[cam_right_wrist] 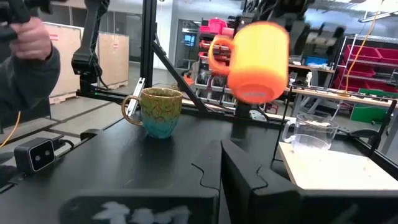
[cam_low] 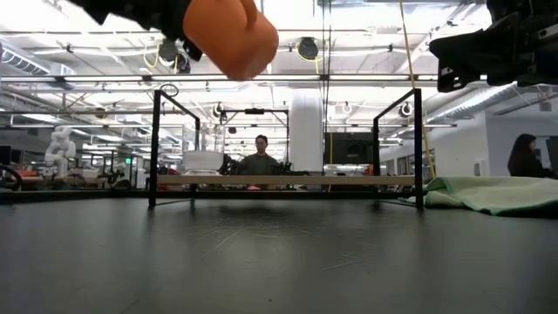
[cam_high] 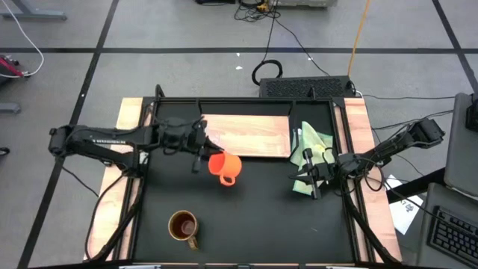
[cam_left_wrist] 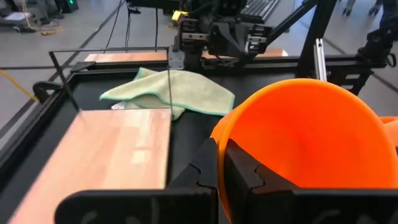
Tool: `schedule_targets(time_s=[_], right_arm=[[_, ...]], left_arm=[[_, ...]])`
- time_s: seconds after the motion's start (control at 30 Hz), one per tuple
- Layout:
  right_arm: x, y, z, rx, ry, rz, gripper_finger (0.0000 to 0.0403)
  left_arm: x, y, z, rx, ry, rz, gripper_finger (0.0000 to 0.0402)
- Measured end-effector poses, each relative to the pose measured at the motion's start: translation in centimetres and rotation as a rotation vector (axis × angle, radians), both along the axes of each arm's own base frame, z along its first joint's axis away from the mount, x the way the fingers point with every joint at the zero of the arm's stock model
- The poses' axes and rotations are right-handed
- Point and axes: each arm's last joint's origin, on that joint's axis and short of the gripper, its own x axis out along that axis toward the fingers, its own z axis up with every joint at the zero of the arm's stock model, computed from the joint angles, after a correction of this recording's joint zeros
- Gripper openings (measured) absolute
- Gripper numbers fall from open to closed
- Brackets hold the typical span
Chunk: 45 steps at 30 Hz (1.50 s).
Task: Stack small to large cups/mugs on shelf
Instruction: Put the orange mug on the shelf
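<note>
My left gripper holds the orange cup in the air just in front of the shelf's near edge. In the low view the cup hangs high above the table. The small clear glass cup stands on its base on the shelf board. On the black table near the front edge, the brown mug stands upright, mouth up. My right gripper is shut and holds nothing, at the near end of the green cloth. My left gripper grips the orange cup's rim wall on the side toward the wrist, with one finger inside the cup and the other outside. The fingers come from the table's left, slanting a little downward. The cup is lifted clear and tilted, its handle free.
The shelf board rests on a dark frame with upright posts at its corners. The green cloth lies at the shelf's right end. Black table lies bare between the orange cup and the brown mug. People show beyond the table, with a hand at the side.
</note>
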Motion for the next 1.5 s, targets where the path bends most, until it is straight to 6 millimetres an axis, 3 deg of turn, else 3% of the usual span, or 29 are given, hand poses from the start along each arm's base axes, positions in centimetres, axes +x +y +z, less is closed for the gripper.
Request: schedule_targets(time_s=[0.17,0.43,0.67,1.03,1.5], right_arm=[[0.0,0.0,0.0,-0.001,0.003,0.0,0.0],[0.0,0.0,-0.1,-0.003,0.007,0.0,0.0],[0.0,0.0,-0.2,-0.006,0.016,0.0,0.0],[0.0,0.0,-0.3,-0.009,0.025,0.0,0.0],[0.0,0.0,-0.3,-0.012,0.024,-0.001,0.0]], left_arm=[[0.3,1.6,3.1,0.027,0.071,0.013,0.0005],[3.2,3.7,5.1,0.003,0.147,-0.071,0.0005],[6.1,6.3,5.2,0.034,0.226,-0.036,0.0005],[7.5,11.5,3.9,0.0,0.407,0.008,0.0005],[10.5,14.0,2.1,0.025,0.493,-0.021,0.0005]])
